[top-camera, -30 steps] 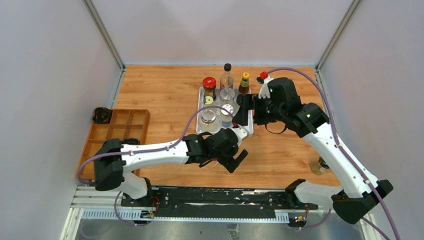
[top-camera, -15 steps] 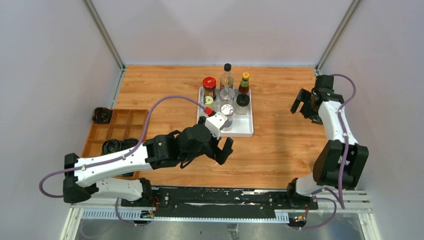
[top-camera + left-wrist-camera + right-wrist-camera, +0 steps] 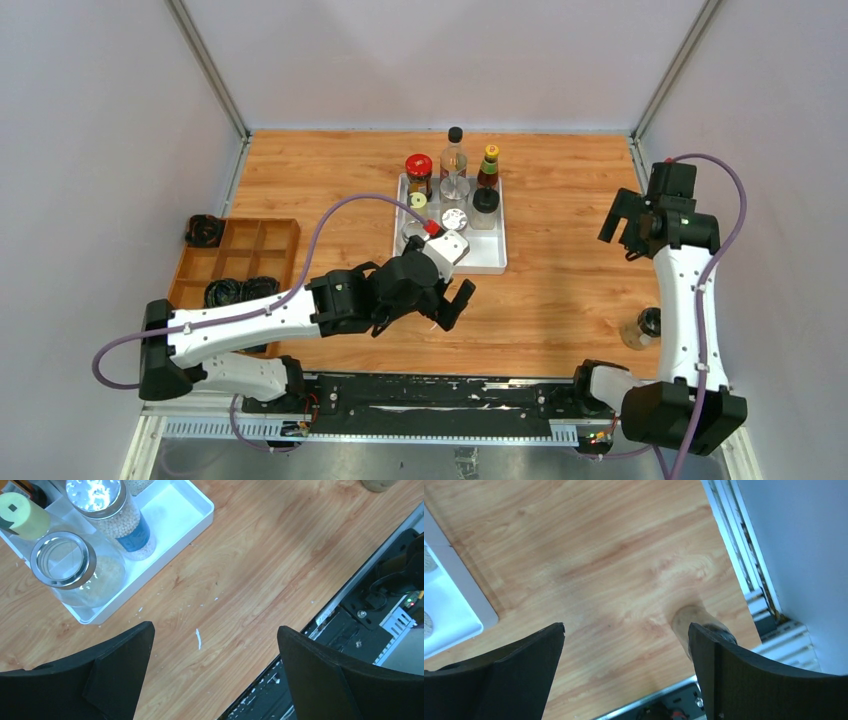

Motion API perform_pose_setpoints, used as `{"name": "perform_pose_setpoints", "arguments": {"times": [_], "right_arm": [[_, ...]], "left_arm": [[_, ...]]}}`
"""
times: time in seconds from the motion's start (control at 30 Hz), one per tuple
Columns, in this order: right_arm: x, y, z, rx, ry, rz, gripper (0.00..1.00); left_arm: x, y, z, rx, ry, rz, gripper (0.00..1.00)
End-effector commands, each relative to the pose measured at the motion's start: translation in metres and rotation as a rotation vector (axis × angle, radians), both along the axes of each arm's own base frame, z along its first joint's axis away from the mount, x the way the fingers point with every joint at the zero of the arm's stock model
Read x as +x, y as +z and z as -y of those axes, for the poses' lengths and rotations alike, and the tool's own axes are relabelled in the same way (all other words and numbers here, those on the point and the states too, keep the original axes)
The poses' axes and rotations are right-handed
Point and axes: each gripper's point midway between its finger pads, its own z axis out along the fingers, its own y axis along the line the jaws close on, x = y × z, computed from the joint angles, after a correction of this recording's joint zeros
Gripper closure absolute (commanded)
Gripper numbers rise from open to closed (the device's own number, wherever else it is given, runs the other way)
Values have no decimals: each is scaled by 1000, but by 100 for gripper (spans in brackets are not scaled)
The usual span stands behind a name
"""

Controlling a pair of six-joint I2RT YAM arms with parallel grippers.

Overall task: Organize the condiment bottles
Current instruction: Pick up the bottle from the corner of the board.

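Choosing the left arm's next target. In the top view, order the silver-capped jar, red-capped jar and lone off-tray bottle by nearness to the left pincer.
From the left pincer:
1. silver-capped jar: middle of the tray.
2. red-capped jar: tray's far left corner.
3. lone bottle: near right corner of the table.

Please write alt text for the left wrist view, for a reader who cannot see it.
The left tool hangs open and empty over the wooden table. At upper left, the corner of a white tray holds a round glass jar with a silver lid and a blue-labelled bottle of pale beads; a yellow cap shows at the edge.
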Motion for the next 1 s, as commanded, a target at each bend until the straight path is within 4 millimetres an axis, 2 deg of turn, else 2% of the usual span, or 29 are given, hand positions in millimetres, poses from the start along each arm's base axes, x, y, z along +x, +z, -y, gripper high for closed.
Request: {"name": "perform_pose_setpoints", "arguments": {"times": [0.0,0.17,0.37,0.57,0.73,0.97], "right_arm": [[-53,1,14,-68,-106,-170,0],[-90,-7,32,-137,-330,-305,0],[-123,-28,30,-135,-497,-377,5],[-152,-25,38,-196,-635,-387,5],[-163,-33,31,-160,-711,-392,6],[-158,-66,26,-55,-722,-363,8]], "left_arm": [[1,7,8,-12,-20,13,0],[-2,10,3,4,-40,18,0],[-9,8,-6,22,-63,6,0],[-13,8,-13,7,-66,-5,0],[-17,9,-13,-15,-70,-21,0],[-18,14,-20,-34,-57,-14,0]]}}
